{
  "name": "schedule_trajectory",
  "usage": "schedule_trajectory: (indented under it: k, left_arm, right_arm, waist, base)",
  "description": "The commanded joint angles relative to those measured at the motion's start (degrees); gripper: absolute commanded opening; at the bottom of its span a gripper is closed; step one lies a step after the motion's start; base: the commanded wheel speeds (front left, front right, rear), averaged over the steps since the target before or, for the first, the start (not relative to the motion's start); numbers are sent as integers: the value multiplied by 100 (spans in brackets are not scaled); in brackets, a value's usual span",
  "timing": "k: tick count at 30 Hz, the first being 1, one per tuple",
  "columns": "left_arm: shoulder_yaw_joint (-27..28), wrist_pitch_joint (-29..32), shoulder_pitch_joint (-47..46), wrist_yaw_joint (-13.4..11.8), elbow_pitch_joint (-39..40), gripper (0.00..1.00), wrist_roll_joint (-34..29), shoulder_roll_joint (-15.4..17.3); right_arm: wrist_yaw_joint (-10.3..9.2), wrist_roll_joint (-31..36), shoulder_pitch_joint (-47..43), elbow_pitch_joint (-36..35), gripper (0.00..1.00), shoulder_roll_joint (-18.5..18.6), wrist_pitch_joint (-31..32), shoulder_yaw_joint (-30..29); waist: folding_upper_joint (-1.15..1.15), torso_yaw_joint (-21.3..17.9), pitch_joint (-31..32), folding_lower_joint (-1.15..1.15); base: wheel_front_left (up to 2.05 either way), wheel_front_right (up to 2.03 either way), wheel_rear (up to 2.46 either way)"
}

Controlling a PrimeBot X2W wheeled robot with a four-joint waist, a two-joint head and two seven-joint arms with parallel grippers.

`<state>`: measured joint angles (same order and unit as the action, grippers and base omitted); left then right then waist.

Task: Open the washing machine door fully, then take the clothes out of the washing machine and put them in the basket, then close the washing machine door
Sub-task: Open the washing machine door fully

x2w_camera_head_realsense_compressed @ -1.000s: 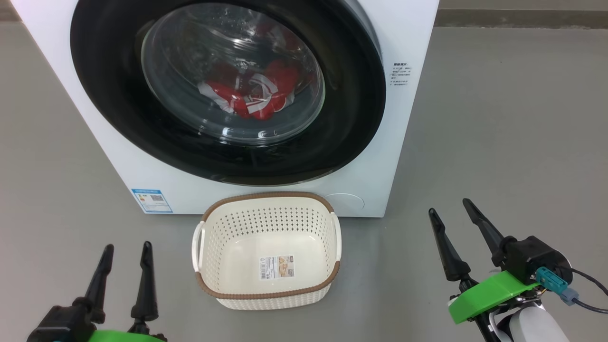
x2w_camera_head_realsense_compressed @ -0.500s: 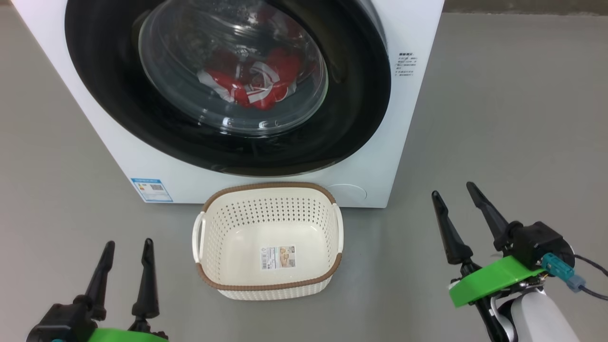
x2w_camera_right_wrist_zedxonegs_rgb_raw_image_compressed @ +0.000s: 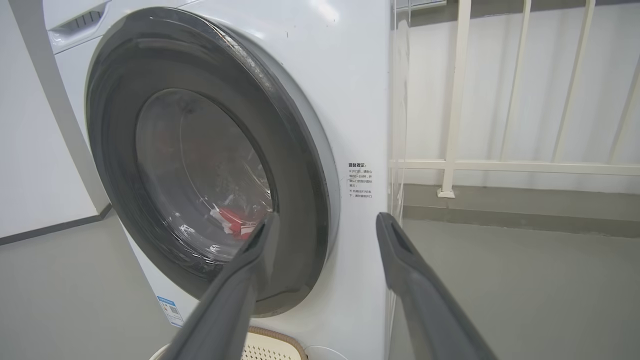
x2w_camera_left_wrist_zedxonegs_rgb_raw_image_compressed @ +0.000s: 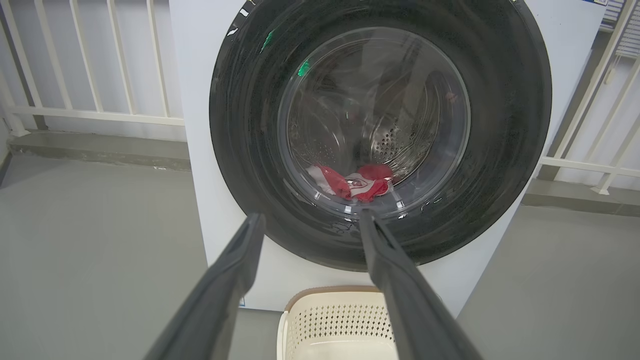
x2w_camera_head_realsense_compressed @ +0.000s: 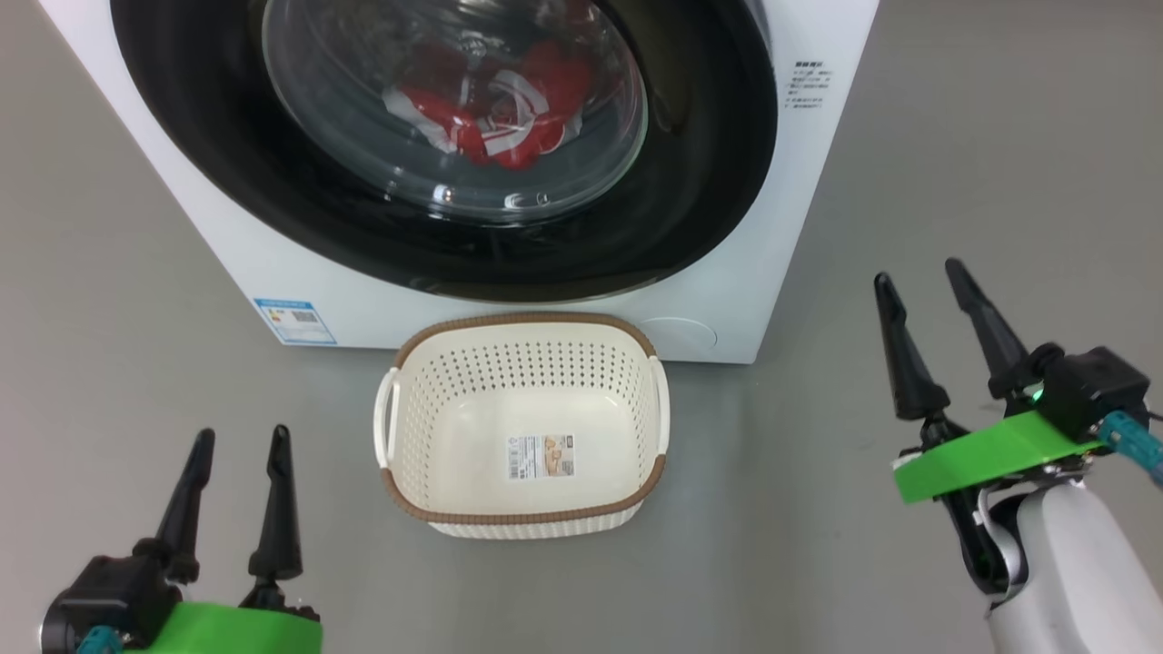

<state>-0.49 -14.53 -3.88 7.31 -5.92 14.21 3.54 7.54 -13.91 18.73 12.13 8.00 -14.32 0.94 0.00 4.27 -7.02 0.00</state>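
Head view: left claw [x2w_camera_head_realsense_compressed: 243,432] and right claw [x2w_camera_head_realsense_compressed: 916,271] both spread wide, holding nothing. Washing machine door [x2w_camera_head_realsense_compressed: 709,182] was shut, ahead of and between them. Empty basket [x2w_camera_head_realsense_compressed: 527,320] sat between the claws, against the washing machine [x2w_camera_head_realsense_compressed: 273,272].

Left wrist view: red-and-white clothes [x2w_camera_head_realsense_compressed: 509,109] lay low behind the glass, straight past the claw tips.

Right wrist view: door rim was just ahead of the right claw, nearer its left finger. No handle was visible. Likely best to hook the near rim edge and pull along the swing arc, watching the basket.

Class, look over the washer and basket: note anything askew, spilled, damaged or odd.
Nothing stands out: the washing machine door is shut, the clothes lie behind it, and the basket stands upright and empty.
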Motion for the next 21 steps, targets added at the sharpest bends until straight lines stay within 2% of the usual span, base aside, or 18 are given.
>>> schedule_trajectory:
  k: [1, 10, 11, 13, 14, 16, 21]
  left_arm:
    - [161, -47, -238, 18, 182, 100, 25, 105]
    - [125, -47, -439, 18, 253, 100, 75, 138]
    - [117, -47, -470, 18, 265, 100, 79, 145]
    - [84, -47, -574, 18, 283, 100, 93, 159]
    - [71, -47, -604, 18, 284, 100, 98, 161]
    - [53, -47, -655, 18, 292, 100, 109, 163]
    - [5, -47, -753, 18, 305, 100, 116, 168]
  right_arm:
    - [-5, -41, 196, -170, 100, 36, -68, 98]
    - [-5, -650, 750, -119, 100, 209, -68, 27]
    - [-5, -742, 816, -98, 95, 223, -68, 1]
    - [-5, -1033, 1010, -64, 42, 271, -68, -74]
    - [-5, -1114, 1063, -39, 30, 291, -68, -89]
    - [-5, -1314, 1177, 8, 0, 327, -68, -121]
    - [-5, -1722, 1510, 240, 0, 560, -68, -128]
  waist:
    - [0, 33, -85, 0]
    - [0, 102, -531, 0]
    - [0, 116, -593, 0]
    - [0, 164, -764, 0]
    - [0, 180, -807, 0]
    - [0, 207, -887, 0]
    - [0, 275, -1037, 0]
  base:
    - [0, 0, 0]
    - [0, 0, 0]
    - [0, 0, 0]
    - [0, 0, 0]
    - [0, 0, 0]
    - [0, 0, 0]
    - [0, 0, 0]
